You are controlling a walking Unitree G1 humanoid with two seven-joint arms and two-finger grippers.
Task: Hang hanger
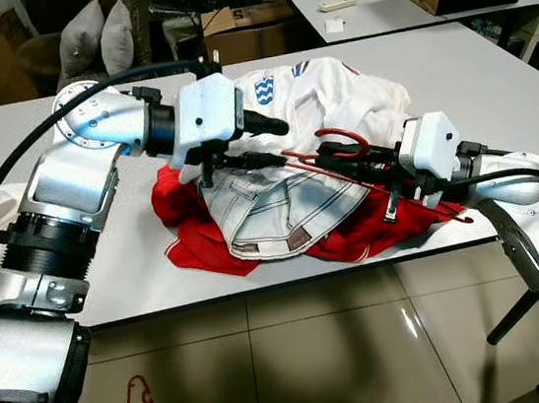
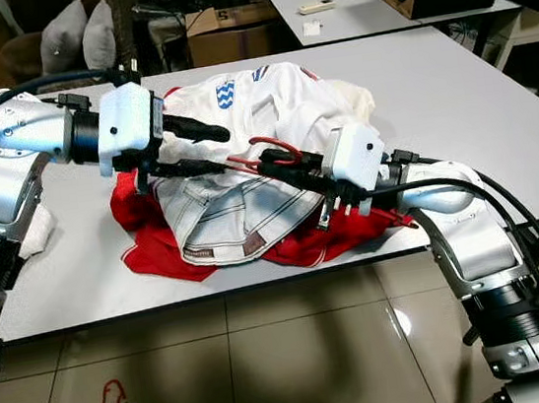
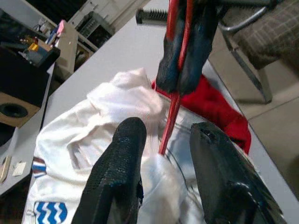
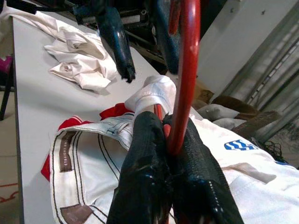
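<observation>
Hanger work is at an early stage: the red wire hanger is held up over the pile of clothes near the counter's front edge. The right gripper has its fingers clamped on it; the left gripper, fingers apart, straddles its far end. No rail to hang it on is visible. Open counter lies behind and to both sides.
</observation>
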